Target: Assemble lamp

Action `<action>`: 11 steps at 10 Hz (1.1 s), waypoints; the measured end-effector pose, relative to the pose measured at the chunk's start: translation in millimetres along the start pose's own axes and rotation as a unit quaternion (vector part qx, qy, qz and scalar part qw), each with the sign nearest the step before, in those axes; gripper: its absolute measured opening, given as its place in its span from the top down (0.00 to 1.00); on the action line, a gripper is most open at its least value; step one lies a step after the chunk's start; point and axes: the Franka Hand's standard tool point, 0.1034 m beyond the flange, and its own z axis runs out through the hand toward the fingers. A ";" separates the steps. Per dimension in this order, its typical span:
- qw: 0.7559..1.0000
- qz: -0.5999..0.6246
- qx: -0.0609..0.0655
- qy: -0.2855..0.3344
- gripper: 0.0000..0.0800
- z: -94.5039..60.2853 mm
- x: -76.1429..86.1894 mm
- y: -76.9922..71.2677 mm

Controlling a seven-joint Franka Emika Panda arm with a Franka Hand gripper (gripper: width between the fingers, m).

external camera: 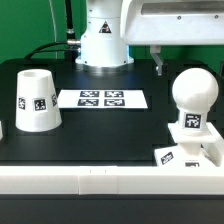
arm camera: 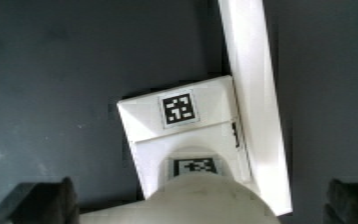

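Note:
The white rounded bulb (external camera: 193, 92) stands upright on the low square base (external camera: 186, 152) at the exterior view's right, next to the white rail. The tapered shade (external camera: 35, 100) stands mouth down at the exterior view's left. In the wrist view the bulb's dome (arm camera: 202, 200) fills the near edge, with the tagged base (arm camera: 176, 112) beyond it. My gripper (arm camera: 197, 206) is above the bulb and open. Its dark fingertips (arm camera: 43, 202) stand on either side of the dome, with gaps showing between them and it. The gripper shows in the exterior view.
The marker board (external camera: 102, 98) lies flat in the middle of the black table. A white rail (external camera: 90, 180) runs along the front edge and shows in the wrist view (arm camera: 256, 90) beside the base. The arm's white pedestal (external camera: 103, 40) stands at the back.

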 end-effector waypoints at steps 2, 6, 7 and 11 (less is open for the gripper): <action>0.999 -0.041 -0.008 -0.007 0.13 2.4 -27.0 35.7; 0.992 -0.126 -0.001 -0.007 0.13 -9.2 -65.1 141.9; 0.993 -0.120 0.002 -0.010 0.13 -8.6 -64.0 158.5; 0.993 -0.119 0.002 -0.010 0.13 -7.6 -65.3 148.3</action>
